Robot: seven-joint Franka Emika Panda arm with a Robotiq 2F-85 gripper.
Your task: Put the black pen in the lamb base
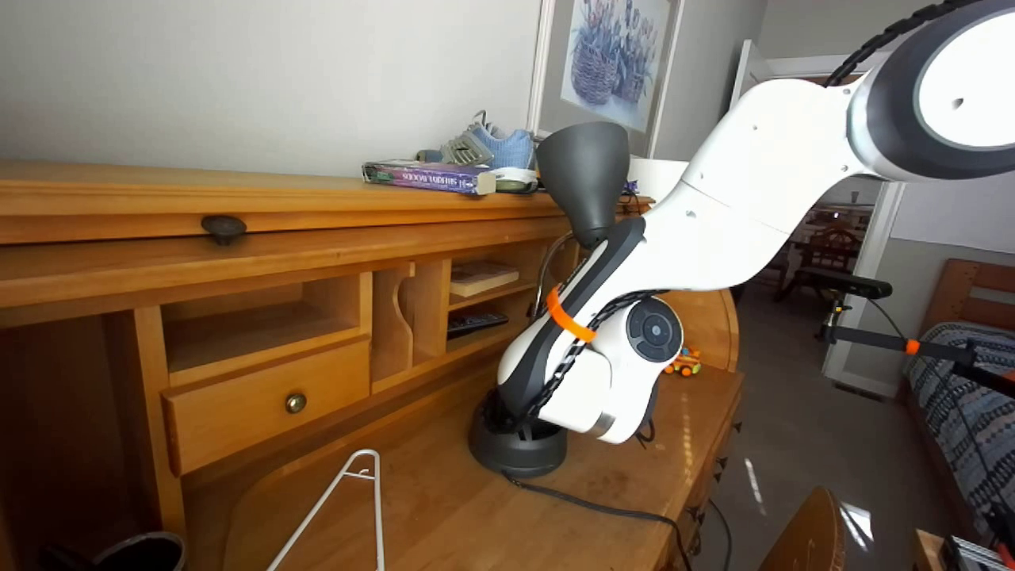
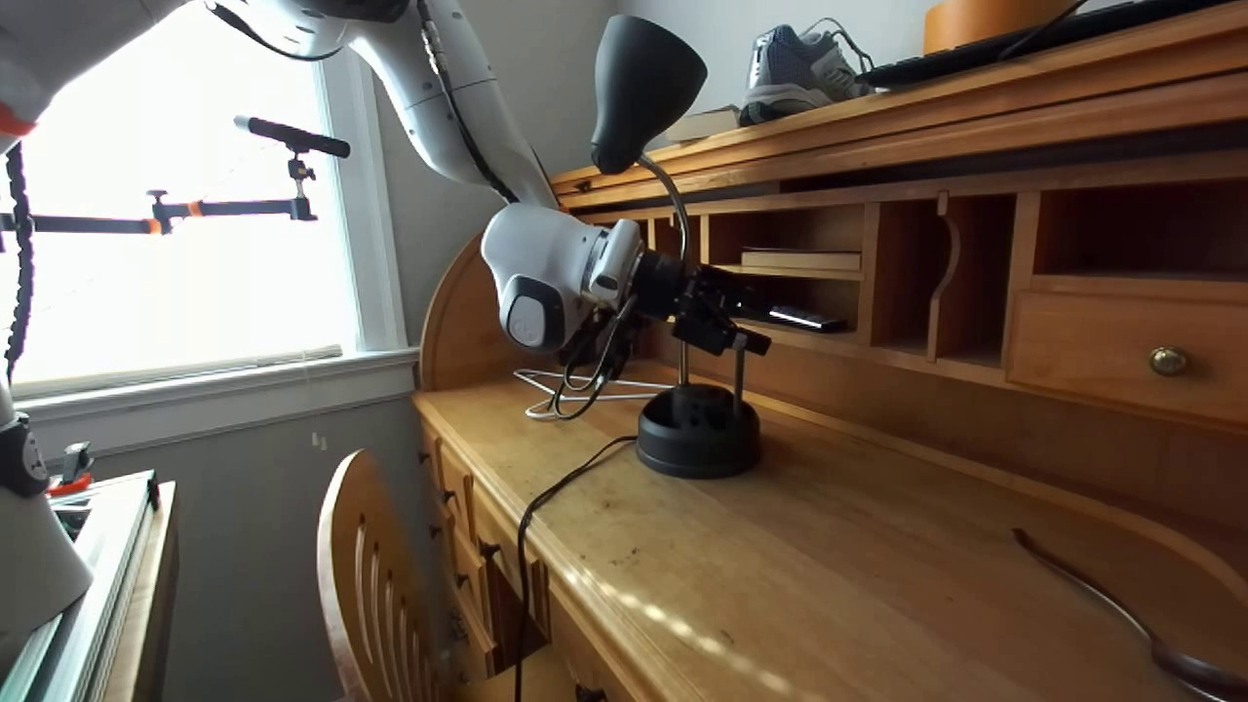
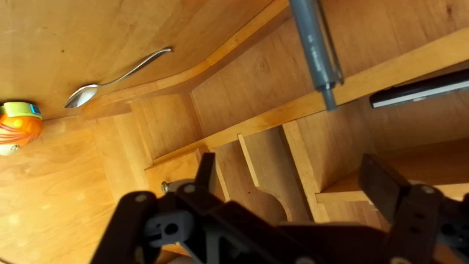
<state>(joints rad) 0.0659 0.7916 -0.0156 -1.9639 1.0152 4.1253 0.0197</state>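
Observation:
The black pen (image 2: 739,378) stands near upright, its lower end inside the rim of the lamp base (image 2: 698,454), a round black hollow foot. The base also shows in an exterior view (image 1: 519,457), where the arm hides the pen. In the wrist view the dark grey pen (image 3: 314,47), with a clip, hangs into the top of the picture. My gripper (image 3: 289,159) is open, its fingers wide apart with nothing between them. The pen lies outside the jaws there. In an exterior view the gripper (image 2: 739,317) is just above the pen's top end; whether they touch cannot be told.
The lamp's shade (image 2: 645,88) and curved stem (image 2: 680,219) rise close beside the gripper. A cord (image 2: 534,502) runs off the desk. A white hanger (image 1: 379,507), a spoon (image 2: 1097,590) and an orange toy (image 3: 19,128) lie on the desk. Cubbies (image 1: 412,317) stand behind.

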